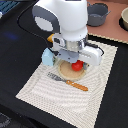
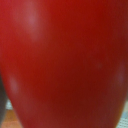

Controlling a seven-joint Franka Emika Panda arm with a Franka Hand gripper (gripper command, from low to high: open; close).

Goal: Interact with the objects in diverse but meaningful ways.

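At the centre of the exterior view, the red round tomato sits on a round wooden plate, which rests on a striped cloth mat on the dark table. In the wrist view the red round tomato fills nearly the whole frame, so the camera is very close to it. The gripper is directly over the tomato, its fingers hidden by the arm's white housing; whether it is closed on the tomato or merely around it cannot be told.

The light blue house-shaped carton stands just beside the plate, at the frame's centre left. A fork with an orange handle lies on the mat below the plate. A grey pot stands well apart at the upper right.

Risk, as judged: the tomato is round and smooth (likely to roll), so an off-centre squeeze could squirt it off the plate. A sideways sweep could topple the carton.

Arm pose: wrist pointing straight down, low over the plate.
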